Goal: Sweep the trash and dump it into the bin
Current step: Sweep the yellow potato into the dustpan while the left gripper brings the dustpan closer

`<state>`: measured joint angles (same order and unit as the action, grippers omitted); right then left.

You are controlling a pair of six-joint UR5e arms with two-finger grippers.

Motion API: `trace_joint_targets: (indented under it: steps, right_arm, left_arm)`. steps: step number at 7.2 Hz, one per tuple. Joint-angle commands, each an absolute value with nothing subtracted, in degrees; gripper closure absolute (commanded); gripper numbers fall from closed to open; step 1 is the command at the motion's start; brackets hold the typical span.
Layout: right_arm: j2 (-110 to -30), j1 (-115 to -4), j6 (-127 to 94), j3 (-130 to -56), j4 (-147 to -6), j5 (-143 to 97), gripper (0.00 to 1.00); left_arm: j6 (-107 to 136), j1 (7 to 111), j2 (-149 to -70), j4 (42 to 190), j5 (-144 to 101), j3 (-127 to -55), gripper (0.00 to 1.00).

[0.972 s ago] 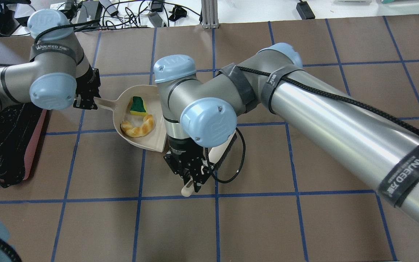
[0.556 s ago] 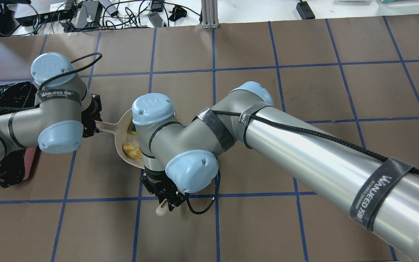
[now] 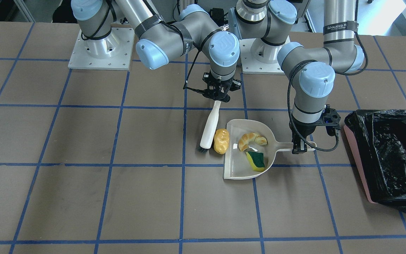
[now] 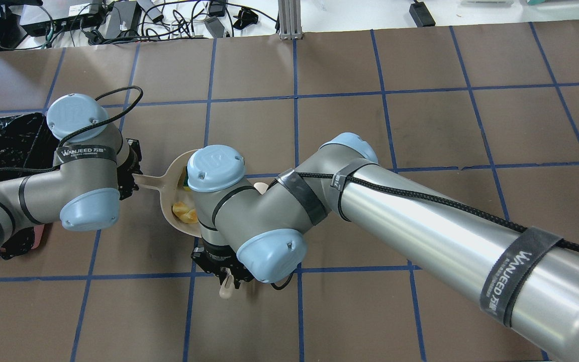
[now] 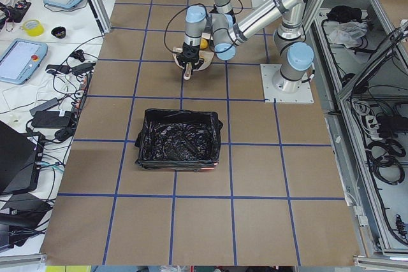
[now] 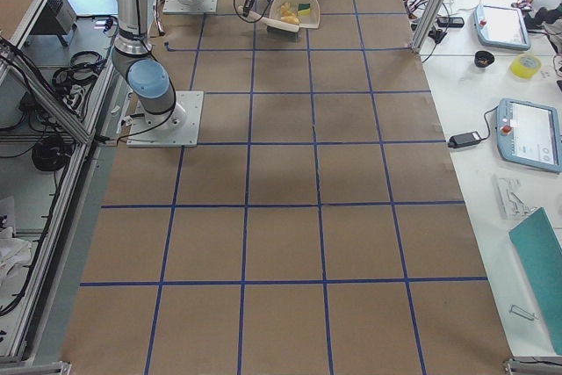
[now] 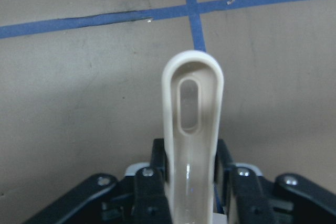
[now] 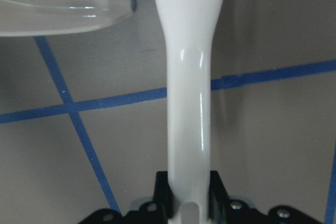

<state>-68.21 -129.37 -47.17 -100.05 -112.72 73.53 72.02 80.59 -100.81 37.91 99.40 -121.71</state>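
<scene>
Golden-brown croissant-shaped piece [image 3: 252,139] and green-and-yellow sponge wedge [image 3: 256,161] lie inside beige plastic dustpan [image 3: 236,165]; lumpy yellow-orange potato-like lump [image 3: 221,141] on brown table [image 3: 83,197] at dustpan mouth, bristles of white-handled brush [image 3: 210,123] just beside it. Right gripper [image 3: 218,97] clamped on brush handle, left gripper [image 3: 300,150] clamped on dustpan handle. Pink bin with black bag liner [image 3: 367,148] near, on left-arm side, apart from dustpan

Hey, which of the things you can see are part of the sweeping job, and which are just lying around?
Part of the job: brush in the right gripper, dustpan in the left gripper, croissant, sponge wedge, potato lump, bin.

Just lying about: yellow tape roll, tablet, cables.
</scene>
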Motion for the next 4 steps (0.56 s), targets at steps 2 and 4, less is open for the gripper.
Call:
trace_joint_targets:
  steps: [2, 4]
  right_arm:
    - [-68.7, -129.3, -36.7, -99.8, -118.0, 76.8, 1.00]
    - [-69.5, -127.4, -34.1, -100.1, -109.0, 80.9, 1.00]
  left_arm:
    - [72.2, 80.6, -101.0, 37.8, 99.1, -121.3, 1.00]
    - [72.1, 80.7, -101.2, 37.8, 99.0, -121.3, 1.00]
